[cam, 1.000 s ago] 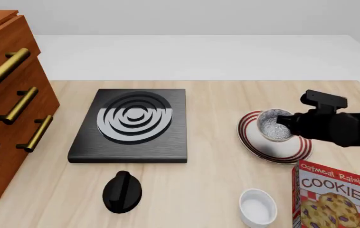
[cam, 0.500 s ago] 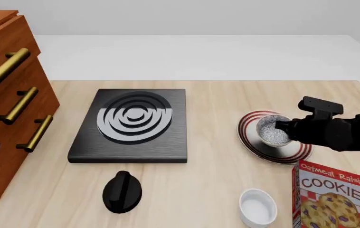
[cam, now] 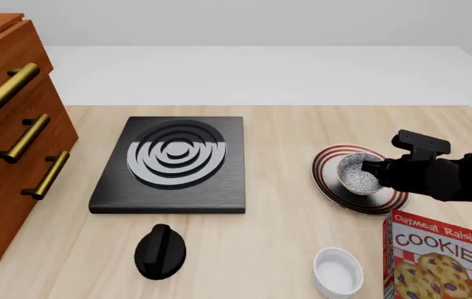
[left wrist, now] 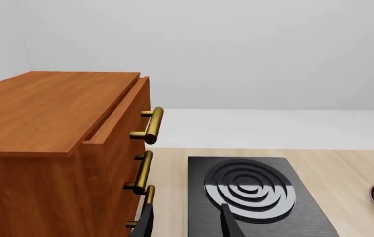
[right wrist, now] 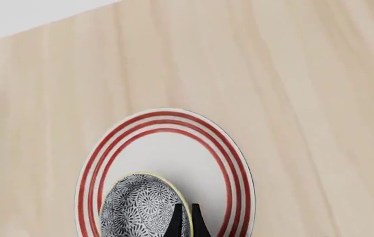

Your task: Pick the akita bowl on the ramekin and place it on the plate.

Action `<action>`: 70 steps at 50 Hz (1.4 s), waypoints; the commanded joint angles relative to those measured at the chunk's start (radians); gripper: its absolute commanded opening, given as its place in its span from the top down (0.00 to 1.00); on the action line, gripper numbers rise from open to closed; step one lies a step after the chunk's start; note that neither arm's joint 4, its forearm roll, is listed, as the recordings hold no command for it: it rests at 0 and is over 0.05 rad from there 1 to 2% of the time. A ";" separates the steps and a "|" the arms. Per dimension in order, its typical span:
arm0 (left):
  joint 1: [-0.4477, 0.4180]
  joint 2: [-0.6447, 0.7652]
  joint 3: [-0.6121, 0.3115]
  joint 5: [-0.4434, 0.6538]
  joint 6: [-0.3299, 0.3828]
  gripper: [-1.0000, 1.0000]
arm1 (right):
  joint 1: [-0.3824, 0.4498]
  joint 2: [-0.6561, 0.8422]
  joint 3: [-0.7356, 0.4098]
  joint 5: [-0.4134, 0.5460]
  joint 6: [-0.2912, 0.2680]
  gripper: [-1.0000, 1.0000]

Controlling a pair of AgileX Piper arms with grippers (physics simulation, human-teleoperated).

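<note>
The akita bowl (cam: pixel 355 174), speckled black and white, sits low over the middle of the red-ringed plate (cam: pixel 322 184) at the table's right. My right gripper (cam: pixel 374 168) is shut on the bowl's right rim. In the right wrist view the two fingers pinch the rim of the bowl (right wrist: pixel 139 206) above the plate (right wrist: pixel 238 165). I cannot tell whether the bowl touches the plate. The white ramekin (cam: pixel 338 271) stands alone near the front edge. My left gripper (left wrist: pixel 187 224) hangs open by the cabinet, holding nothing.
A wooden cabinet (cam: pixel 12 124) with brass handles fills the left side. A black stove slab (cam: pixel 174 163) with ringed burner lies mid-table, with a black knob (cam: pixel 160 250) in front of it. A cookies box (cam: pixel 444 260) stands right of the ramekin.
My right gripper has come down with the bowl, slightly, from just above the plate to low over its middle. The left arm has not moved.
</note>
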 commanded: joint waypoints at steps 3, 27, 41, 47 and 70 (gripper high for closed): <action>-0.001 -0.002 0.003 0.000 0.001 0.00 | 0.000 0.015 0.003 -0.017 0.012 1.00; 0.000 0.002 -0.001 -0.001 -0.001 0.00 | 0.013 -0.007 0.010 -0.016 0.045 0.00; 0.000 -0.001 -0.004 0.004 -0.001 0.00 | 0.001 -0.075 0.023 0.008 0.050 0.00; -0.001 -0.003 0.003 -0.001 0.000 0.00 | -0.034 -0.216 0.032 0.076 0.023 0.00; -0.004 -0.001 -0.002 0.003 0.008 0.00 | 0.088 -1.110 -0.190 0.691 -0.110 0.00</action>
